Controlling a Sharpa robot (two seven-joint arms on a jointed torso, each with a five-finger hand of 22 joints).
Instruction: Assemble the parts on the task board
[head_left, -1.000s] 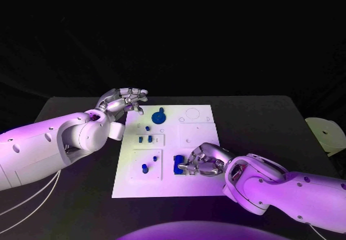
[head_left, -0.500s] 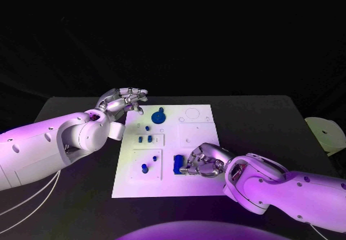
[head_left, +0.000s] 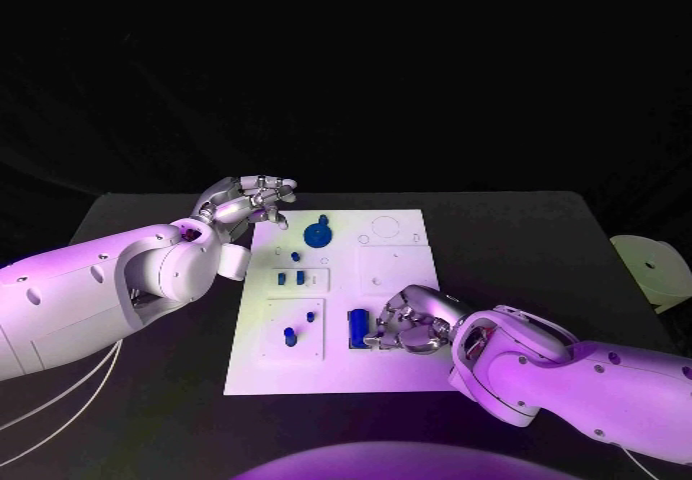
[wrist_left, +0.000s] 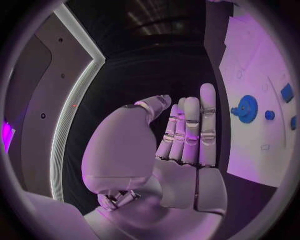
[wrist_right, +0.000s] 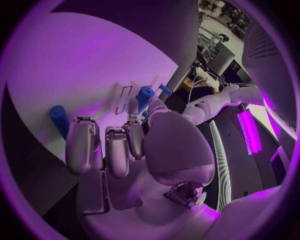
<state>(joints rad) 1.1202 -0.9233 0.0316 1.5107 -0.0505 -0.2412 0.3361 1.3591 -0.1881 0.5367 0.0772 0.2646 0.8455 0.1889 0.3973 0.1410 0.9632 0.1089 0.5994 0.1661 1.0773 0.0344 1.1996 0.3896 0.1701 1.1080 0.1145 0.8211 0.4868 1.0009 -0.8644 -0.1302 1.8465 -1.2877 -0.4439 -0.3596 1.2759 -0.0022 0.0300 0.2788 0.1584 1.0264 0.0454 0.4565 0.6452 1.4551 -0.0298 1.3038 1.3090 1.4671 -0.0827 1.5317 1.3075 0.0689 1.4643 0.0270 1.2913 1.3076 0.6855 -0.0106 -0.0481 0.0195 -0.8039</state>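
Since before, right hand (head_left: 404, 325) edged away from the upright blue part (head_left: 356, 328) — fingers curled, touching it.

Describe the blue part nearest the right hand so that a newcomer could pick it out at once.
Start at the white task board in the middle of the black table. Near its front edge lies a blue block, right against the fingers of the right hand. It is an upright rectangle, longer than the small blue pieces beside it and unlike the round blue part at the far end.

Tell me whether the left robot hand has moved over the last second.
No. The left robot hand hovers at the task board's far left corner, just as in both earlier head views, with its fingers in the same pose beside the round blue part.
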